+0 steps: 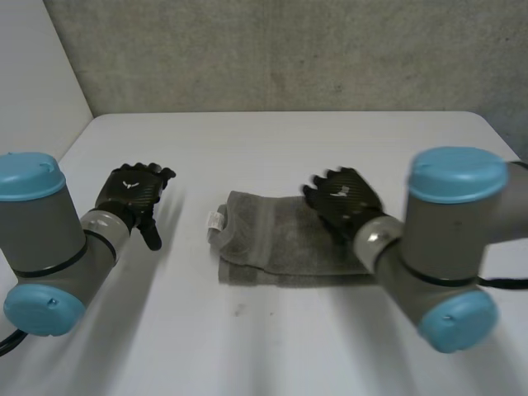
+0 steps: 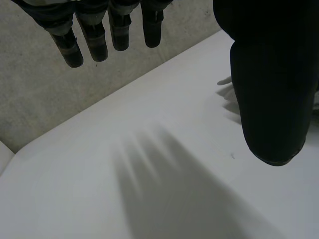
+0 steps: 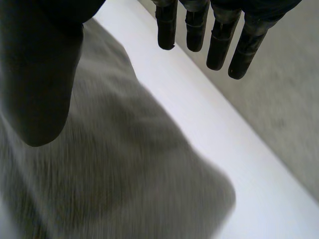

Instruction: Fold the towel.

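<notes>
right hand [image 1: 342,200] uncurled over grey towel [image 1: 264,246], left hand [image 1: 132,192] uncurled, holding nothing

Bare table [image 1: 272,346] around the towel [image 1: 272,243], left robot hand [image 1: 132,194] well apart.

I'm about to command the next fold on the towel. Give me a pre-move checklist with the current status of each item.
1. Right hand open and empty: ok; its fingers are straight, above the towel at its right end.
2. Right hand touching the towel: no.
3. Left hand open and empty: ok; it is over bare table, apart from the towel's end with the tag.
4. Towel fully on the table: ok; it lies flat, and its near edge looks layered.
5. A hand gripping a towel edge for the fold: not ok; neither hand does.
</notes>
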